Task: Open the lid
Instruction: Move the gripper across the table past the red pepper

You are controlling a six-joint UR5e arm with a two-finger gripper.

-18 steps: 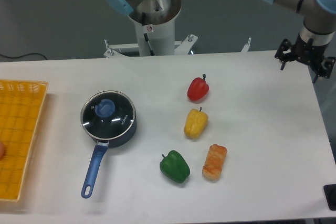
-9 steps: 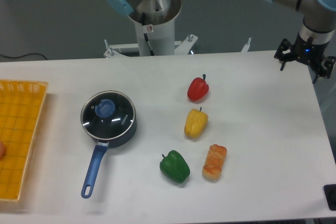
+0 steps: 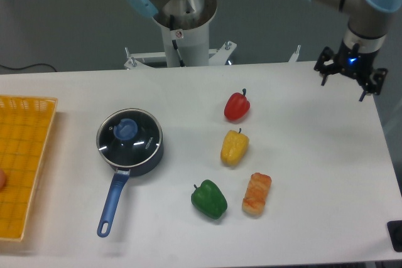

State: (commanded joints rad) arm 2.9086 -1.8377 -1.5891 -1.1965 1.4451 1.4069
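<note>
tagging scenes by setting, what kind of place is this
Probably a robotics lab test bench, not a kitchen: a plain white table, the arm's grey pedestal base bolted at its back edge, and toy-like peppers beside a dark blue long-handled saucepan.

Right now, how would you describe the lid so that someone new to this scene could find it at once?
On the white table, look left of the column of peppers, near the yellow basket, for the dark blue saucepan with a long handle. The lid sits closed on top of it. It is the only round clear glass disc here, with a blue centre knob.
</note>
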